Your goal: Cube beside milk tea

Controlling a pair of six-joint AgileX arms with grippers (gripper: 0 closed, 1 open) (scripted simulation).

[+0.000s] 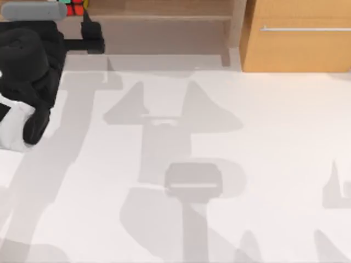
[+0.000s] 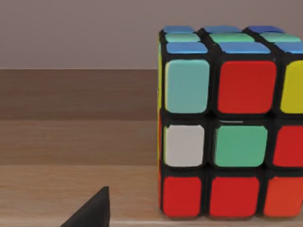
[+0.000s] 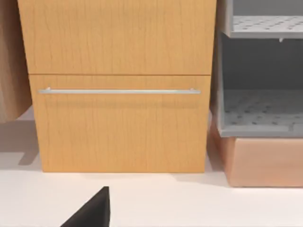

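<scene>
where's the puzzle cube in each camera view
Top view: the cube peeks out at the far left edge of the table, on the wooden shelf, just beyond the left arm.
Left wrist view: the cube is close up, resting on the same wooden shelf.
Right wrist view: this camera faces the wooden drawer cabinet instead.
Shared landmark: the wooden shelf under the cube.

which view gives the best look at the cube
The left wrist view: the cube sits close up on a wooden shelf, its stickers plain. The top view catches a corner of it beside the left arm.
</scene>
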